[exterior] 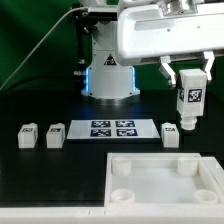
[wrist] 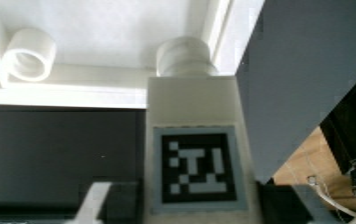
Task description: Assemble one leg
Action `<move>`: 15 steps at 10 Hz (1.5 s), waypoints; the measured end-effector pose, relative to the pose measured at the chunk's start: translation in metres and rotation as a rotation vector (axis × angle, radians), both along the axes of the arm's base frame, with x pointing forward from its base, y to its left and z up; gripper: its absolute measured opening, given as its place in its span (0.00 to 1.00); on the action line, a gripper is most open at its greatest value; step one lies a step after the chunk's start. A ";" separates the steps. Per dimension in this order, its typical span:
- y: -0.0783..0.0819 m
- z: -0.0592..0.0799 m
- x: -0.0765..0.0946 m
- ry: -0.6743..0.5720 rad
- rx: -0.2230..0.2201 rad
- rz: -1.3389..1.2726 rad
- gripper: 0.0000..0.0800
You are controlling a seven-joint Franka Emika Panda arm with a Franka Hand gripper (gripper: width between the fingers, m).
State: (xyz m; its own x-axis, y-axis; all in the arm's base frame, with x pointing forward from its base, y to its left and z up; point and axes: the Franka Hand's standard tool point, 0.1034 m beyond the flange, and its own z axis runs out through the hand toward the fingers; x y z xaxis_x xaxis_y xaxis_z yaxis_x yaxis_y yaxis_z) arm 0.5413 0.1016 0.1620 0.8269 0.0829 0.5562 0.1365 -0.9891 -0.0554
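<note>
My gripper (exterior: 188,105) is shut on a leg (exterior: 189,104), a white blocky peg with a black-and-white tag, and holds it in the air at the exterior view's right. In the wrist view the held leg (wrist: 196,140) runs between my fingers, its round end pointing at the white tray-like piece (wrist: 113,35), near one of that piece's round corner holes (wrist: 29,55). Three more legs lie on the table: two at the exterior view's left (exterior: 28,134) (exterior: 56,133) and one at its right (exterior: 170,133). The tray-like piece (exterior: 165,197) lies at the front.
The marker board (exterior: 111,130) lies on the dark table between the loose legs. The arm's white base (exterior: 108,75) stands behind it.
</note>
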 end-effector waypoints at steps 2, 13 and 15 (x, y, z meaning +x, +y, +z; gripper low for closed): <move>-0.002 0.004 0.031 -0.044 0.007 -0.005 0.37; 0.010 -0.066 0.067 -0.012 0.038 -0.017 0.37; 0.009 -0.069 0.070 -0.013 0.039 -0.020 0.37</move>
State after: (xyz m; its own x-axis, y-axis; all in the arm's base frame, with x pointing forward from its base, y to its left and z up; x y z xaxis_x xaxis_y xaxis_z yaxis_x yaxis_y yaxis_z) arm 0.6116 0.1106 0.0932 0.8212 0.0443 0.5690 0.1172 -0.9888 -0.0922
